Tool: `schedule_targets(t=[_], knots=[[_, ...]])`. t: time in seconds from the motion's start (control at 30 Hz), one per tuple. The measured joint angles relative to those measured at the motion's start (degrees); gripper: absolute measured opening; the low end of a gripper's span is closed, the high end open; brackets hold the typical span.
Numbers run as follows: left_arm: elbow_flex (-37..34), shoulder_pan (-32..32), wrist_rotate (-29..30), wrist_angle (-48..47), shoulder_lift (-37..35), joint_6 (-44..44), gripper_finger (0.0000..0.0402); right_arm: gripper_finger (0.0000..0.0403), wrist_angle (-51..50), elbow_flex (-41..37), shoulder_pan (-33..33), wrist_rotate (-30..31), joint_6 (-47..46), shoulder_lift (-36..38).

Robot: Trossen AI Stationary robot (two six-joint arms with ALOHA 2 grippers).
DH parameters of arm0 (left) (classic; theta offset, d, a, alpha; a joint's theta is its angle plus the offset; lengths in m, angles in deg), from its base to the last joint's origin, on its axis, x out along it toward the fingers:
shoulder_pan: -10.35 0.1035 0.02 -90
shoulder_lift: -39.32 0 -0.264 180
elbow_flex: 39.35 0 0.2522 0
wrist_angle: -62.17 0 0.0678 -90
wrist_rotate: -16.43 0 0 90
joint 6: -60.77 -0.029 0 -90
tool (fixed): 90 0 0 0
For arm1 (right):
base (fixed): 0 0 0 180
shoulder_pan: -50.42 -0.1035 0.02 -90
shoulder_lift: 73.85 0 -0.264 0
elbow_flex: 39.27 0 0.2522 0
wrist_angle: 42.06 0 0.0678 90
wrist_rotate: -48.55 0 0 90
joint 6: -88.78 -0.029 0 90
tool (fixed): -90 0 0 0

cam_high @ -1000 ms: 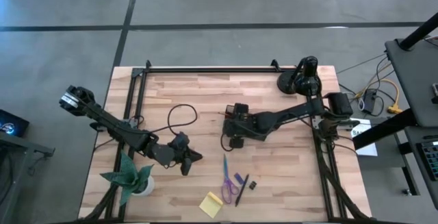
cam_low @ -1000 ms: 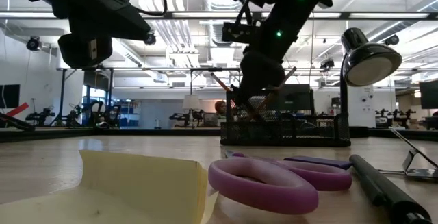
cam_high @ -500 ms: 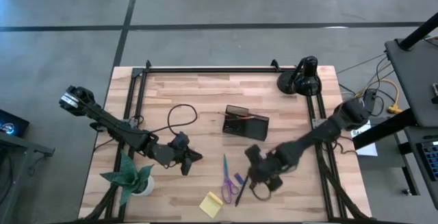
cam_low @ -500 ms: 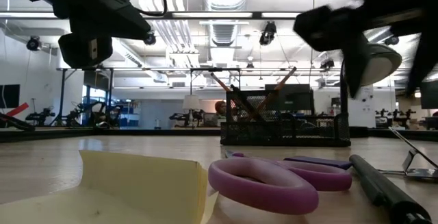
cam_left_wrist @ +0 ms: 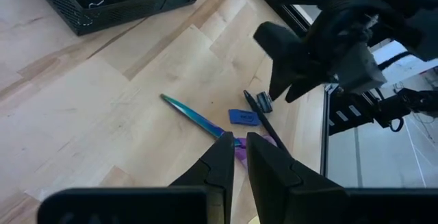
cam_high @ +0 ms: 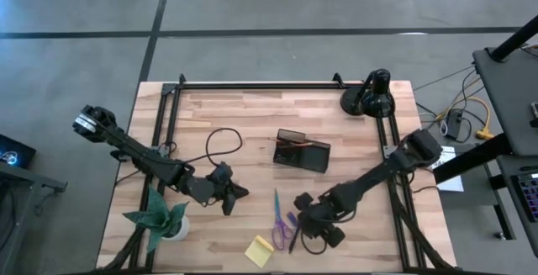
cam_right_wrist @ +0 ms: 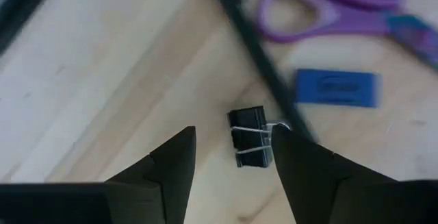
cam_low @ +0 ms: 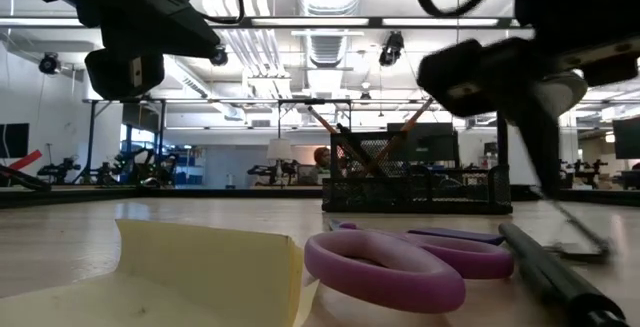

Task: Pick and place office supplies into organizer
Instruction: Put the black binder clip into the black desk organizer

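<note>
From above, the right end effector (cam_high: 313, 222) hangs low over the near part of the table (cam_high: 252, 115), just beside the scissors (cam_high: 278, 221) and pen (cam_high: 297, 230). The binder clip lies under it and cannot be made out here. The yellow sticky-note pad (cam_high: 259, 251) sits near the front edge, and the organizer (cam_high: 302, 150) stands well apart toward the middle, with orange pencils (cam_high: 286, 141) already leaning in it. The left end effector (cam_high: 238, 194) waits over the table's left half beside the green paper plant (cam_high: 160, 218).

At table height, the purple scissor handles (cam_low: 385, 267) and the pen (cam_low: 550, 282) lie flat in front, the pad (cam_low: 215, 257) to their side, and the organizer (cam_low: 415, 177) behind them.

The left wrist view shows its own fingers (cam_left_wrist: 220, 166) pinched nearly together on nothing, looking toward the scissors' blade (cam_left_wrist: 191, 113), a small blue piece (cam_left_wrist: 243, 117) and the right arm above them.

The right wrist view shows the fingers (cam_right_wrist: 174, 162) partly open and empty, straddling the black binder clip (cam_right_wrist: 248, 136), which lies on the wood touching or just beside the pen (cam_right_wrist: 256, 59), with the blue piece (cam_right_wrist: 335, 88) near.

The clip is probably light, stiff and smooth, so it may skate or flip if nudged from one side. The flat black body looks the best place to pinch, not the thin wire loops, which could spring away.
</note>
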Motion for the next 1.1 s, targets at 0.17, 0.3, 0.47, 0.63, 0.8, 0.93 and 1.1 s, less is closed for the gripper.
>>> schedule_targets(t=[0.17,0.3,0.47,0.63,0.8,0.93,1.1], knots=[[0.00,-0.04,-0.15,-0.01,0.00,0.25,0.0025,0.0183,-3.80,2.24,0.09,5.77,-5.08,-0.05],[0.00,-0.04,-0.15,-0.04,0.00,0.23,0.0025,0.0183,-4.52,2.44,0.16,6.02,-3.19,1.13],[-0.36,-0.02,-0.17,-0.09,0.00,0.24,0.0025,0.0183,-4.11,2.42,0.99,7.35,-2.45,0.83],[-0.44,-0.02,-0.17,-0.15,0.00,0.23,0.0025,0.0183,-1.11,2.00,2.40,7.53,0.40,-1.60],[-0.46,-0.02,-0.18,-0.11,0.00,0.23,0.0025,0.0182,-3.98,2.04,3.00,6.06,0.00,-2.92],[-0.46,-0.02,-0.18,-0.10,0.00,0.22,0.0025,0.0169,-6.76,2.04,3.00,5.50,0.02,-2.80],[-0.55,-0.02,-0.17,-0.31,0.00,-0.20,0.0025,0.0123,-7.78,2.09,2.95,5.12,-1.22,-2.60]])
